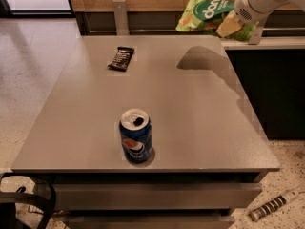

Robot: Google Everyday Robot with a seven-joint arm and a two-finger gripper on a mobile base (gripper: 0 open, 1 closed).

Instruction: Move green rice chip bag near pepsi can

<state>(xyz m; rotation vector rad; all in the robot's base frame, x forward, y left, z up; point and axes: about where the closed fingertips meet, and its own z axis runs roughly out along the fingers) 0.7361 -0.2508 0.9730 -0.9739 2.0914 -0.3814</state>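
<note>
So that it clears the worktop (pixel 190 109), the chip bag (pixel 205 11) hangs above the far right corner, clenched in the tool (pixel 231 24). The can (pixel 136 142) stands well apart, near the front edge.

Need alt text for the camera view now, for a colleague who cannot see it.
The gripper, at the upper right, holds the green rice chip bag in the air above the far right corner of the grey table. The pepsi can stands upright near the front edge, and a dark candy bar wrapper lies at the far left.
</note>
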